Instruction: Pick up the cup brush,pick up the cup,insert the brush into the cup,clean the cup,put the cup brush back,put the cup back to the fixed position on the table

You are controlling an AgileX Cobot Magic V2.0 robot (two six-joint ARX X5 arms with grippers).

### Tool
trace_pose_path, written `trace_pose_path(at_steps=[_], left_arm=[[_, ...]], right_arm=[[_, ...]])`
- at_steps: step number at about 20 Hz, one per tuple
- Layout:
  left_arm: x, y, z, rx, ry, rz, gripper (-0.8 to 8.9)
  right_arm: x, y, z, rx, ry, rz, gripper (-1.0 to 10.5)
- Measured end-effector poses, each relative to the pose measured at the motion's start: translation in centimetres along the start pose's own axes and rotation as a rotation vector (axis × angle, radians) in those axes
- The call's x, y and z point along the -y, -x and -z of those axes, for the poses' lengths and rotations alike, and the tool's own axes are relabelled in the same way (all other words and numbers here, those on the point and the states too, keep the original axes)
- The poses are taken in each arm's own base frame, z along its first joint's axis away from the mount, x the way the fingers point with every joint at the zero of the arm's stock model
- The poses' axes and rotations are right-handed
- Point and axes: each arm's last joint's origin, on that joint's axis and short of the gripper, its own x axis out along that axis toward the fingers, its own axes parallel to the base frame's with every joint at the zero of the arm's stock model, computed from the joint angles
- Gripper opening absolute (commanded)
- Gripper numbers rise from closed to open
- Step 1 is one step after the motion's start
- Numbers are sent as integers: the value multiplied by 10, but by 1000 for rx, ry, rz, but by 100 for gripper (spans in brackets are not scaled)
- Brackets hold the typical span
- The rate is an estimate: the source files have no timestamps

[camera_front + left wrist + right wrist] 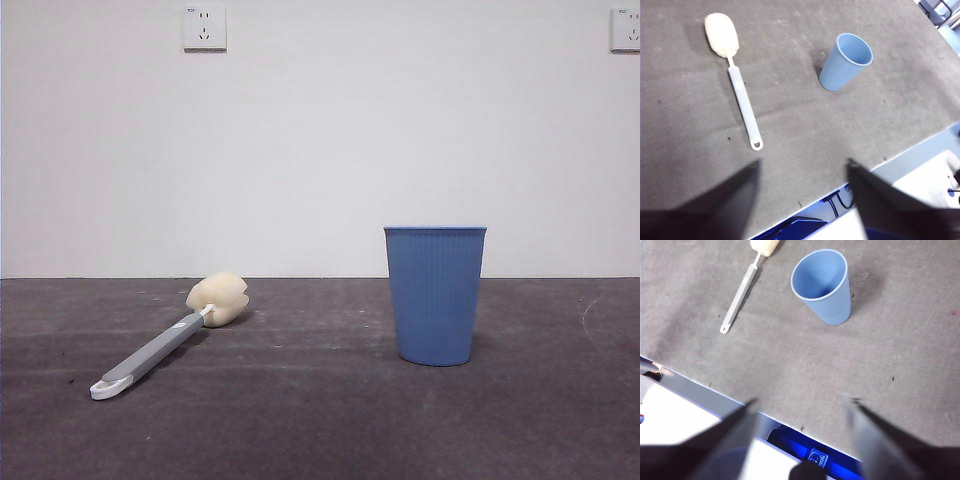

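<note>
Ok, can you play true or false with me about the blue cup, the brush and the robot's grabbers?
1. The cup stands upright on the table. True.
2. The cup brush is inside the cup. False: it lies flat on the table, apart from the cup.
3. The left gripper holds the brush. False: it is open and holds nothing.
4. The right gripper is open. True.
5. The cup has a handle. False: none shows.

Evenly lit, soft and diffuse, no glare. Faint short shadows beside the blue ribbed plastic cup (435,294) and the cream sponge-headed grey-handled brush (170,335) on the dark matte table (320,420). Front view sharp. Wrist views: near black jaws blurred, out of focus.
</note>
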Motion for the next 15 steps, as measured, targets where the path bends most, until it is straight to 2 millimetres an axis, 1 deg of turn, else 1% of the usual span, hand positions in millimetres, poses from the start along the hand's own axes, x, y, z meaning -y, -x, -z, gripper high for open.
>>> trace_pose_path(at_steps=[4,6,8,11,13,15], left_arm=[[-4,-11,-8,-41,4,17,566],[-6,-21,-15,-74,1,35,566],[-9,-35,-25,-106,-10,57,566],[-11,-69,-41,-170,-35,39,566],[-7,-98,-49,-215,-65,-15,566],[1,-127,-51,-250,-104,-94,566]], right_arm=[[0,0,0,3,2,0,599],[0,0,-1,6,6,-1,599],[0,0,-1,6,6,-1,599],[0,0,-1,6,7,-1,599],[0,0,-1,6,7,-1,599],[0,0,-1,6,7,-1,599]])
